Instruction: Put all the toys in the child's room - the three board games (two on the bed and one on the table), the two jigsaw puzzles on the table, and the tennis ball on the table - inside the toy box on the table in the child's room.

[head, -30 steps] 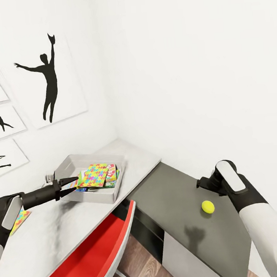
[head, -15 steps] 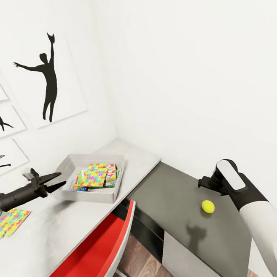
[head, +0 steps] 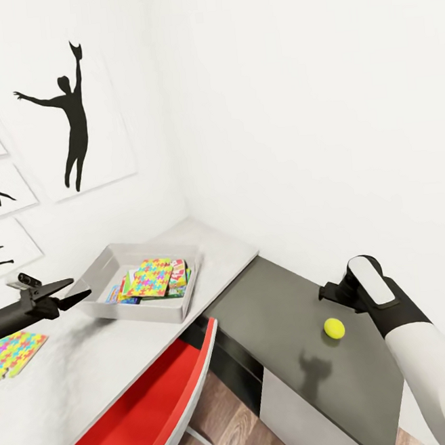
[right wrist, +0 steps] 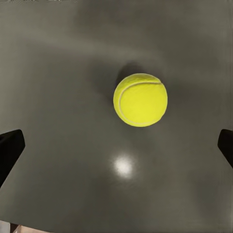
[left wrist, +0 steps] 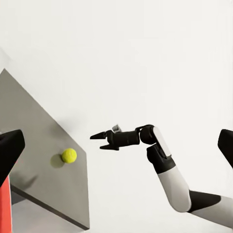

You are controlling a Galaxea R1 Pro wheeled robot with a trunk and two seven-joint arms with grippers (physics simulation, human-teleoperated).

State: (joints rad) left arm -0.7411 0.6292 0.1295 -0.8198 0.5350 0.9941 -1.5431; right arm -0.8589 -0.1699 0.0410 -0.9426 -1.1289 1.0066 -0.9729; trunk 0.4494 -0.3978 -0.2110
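The grey toy box (head: 137,310) stands on the pale part of the table (head: 94,378). Inside it, a jigsaw puzzle (head: 149,277) lies on top of printed board games (head: 179,275). A second jigsaw puzzle (head: 13,352) lies flat on the table at the far left. Between that puzzle and the box, my left gripper (head: 79,289) hovers open and empty. The tennis ball (head: 334,328) (right wrist: 141,99) (left wrist: 69,155) rests on the dark grey section. Directly above the ball, my right gripper (left wrist: 97,142) points down, open wide and apart from it.
A red chair (head: 152,406) is tucked under the table's inner corner, with wood floor (head: 229,433) below. White walls close in behind both table sections. Black silhouette prints (head: 69,115) hang on the left wall.
My left gripper has drawn back to the left, away from the toy box, uncovering the puzzle on the table. The right arm and ball have held still. The view shifted slightly.
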